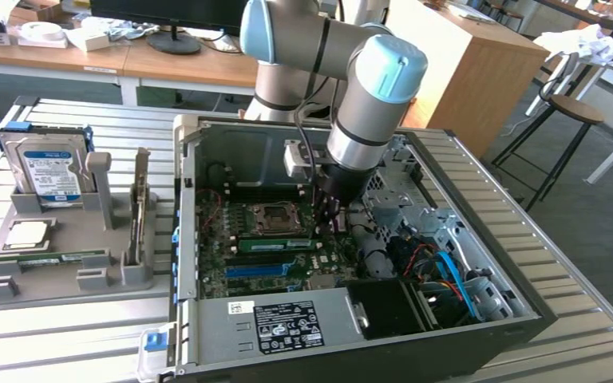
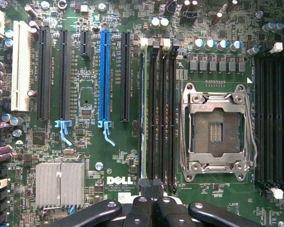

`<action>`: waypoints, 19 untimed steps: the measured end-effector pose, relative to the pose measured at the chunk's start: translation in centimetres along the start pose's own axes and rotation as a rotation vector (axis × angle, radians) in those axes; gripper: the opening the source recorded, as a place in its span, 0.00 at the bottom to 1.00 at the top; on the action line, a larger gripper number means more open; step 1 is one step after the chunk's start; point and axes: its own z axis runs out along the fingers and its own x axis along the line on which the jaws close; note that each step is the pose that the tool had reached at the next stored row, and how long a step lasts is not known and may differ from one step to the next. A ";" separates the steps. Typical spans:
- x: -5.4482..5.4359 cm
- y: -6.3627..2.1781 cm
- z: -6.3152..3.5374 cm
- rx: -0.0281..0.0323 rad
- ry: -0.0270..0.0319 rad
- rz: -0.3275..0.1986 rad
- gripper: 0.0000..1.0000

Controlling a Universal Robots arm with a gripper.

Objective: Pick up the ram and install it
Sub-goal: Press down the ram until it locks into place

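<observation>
The ram [image 1: 274, 242] is a thin green stick standing in a slot on the motherboard inside the open computer case [image 1: 187, 183]. From the wrist it shows edge-on as a narrow line [image 2: 142, 118] in the outermost of the black memory slots beside the empty processor socket [image 2: 216, 130]. My gripper [image 1: 334, 225] reaches down into the case at the ram's end, on the exterior view's right. Its black fingers [image 2: 149, 187] are shut together right at the near end of the ram. They pinch nothing; whether they touch the stick is hidden.
A grey holder tray [image 1: 61, 291] sits at the exterior view's left. It carries a silver hard drive [image 1: 49, 171], a square processor chip [image 1: 28, 234] and another green stick [image 1: 57, 257] standing on its long edge. Cables, a drive cage and the power supply [image 1: 285, 323] crowd the case around the motherboard.
</observation>
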 end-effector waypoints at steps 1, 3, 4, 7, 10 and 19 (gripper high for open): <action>0.0 0.00 0.00 0.0000 -0.0001 0.000 0.10; 0.0 0.00 0.03 0.0002 -0.0003 0.000 0.10; 0.0 0.00 0.07 0.0002 -0.0004 0.000 0.10; 0.0 0.00 0.10 0.0000 0.0000 0.000 0.10; 0.0 0.00 0.10 0.0001 -0.0001 0.000 0.10; 0.0 -0.01 0.18 0.0001 -0.0003 0.000 0.10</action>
